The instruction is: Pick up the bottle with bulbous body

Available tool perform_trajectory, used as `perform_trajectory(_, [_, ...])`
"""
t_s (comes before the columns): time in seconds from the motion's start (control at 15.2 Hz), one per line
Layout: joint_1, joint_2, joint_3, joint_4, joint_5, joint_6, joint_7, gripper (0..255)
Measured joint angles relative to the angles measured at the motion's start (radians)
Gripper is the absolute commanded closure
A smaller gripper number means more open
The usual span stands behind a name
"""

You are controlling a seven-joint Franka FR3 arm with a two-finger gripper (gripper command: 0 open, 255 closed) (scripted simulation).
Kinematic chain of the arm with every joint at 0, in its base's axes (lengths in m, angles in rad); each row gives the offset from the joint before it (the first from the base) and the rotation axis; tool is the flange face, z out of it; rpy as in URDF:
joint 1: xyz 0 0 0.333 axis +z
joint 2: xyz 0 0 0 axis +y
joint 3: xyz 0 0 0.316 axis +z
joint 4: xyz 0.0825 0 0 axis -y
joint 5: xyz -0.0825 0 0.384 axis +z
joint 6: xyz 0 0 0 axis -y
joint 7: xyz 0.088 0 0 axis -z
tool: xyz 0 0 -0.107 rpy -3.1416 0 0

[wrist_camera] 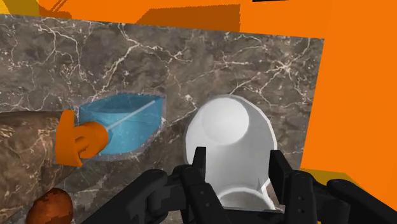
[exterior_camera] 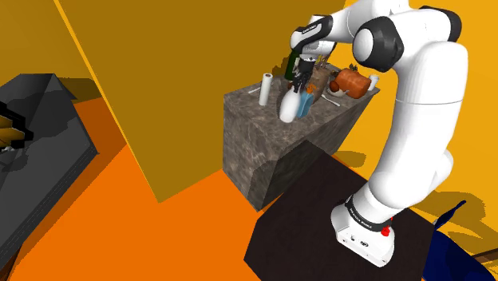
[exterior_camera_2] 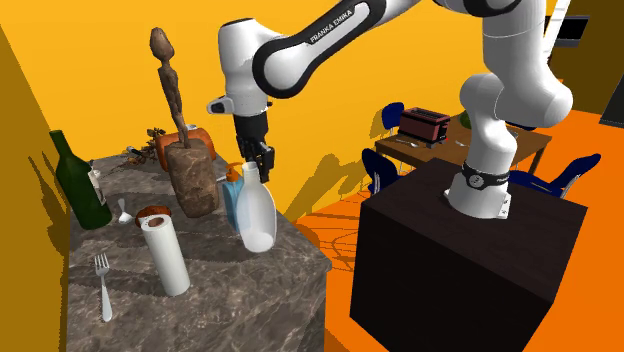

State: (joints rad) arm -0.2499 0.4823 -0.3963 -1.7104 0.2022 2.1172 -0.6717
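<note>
Gripper (wrist_camera: 238,154) hung over white bulbous bottle (wrist_camera: 222,127), jaws spread either side of its top; I read that as top-down pinch setup.

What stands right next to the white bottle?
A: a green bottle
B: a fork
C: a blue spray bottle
C: the blue spray bottle with its orange trigger stands just beside the white bottle on the counter.
</note>
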Motion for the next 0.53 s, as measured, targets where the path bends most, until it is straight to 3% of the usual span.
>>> perform_trajectory(0.53, [0.008, -0.047, -0.012, 0.038, -0.023, -0.081, 0.014, 255])
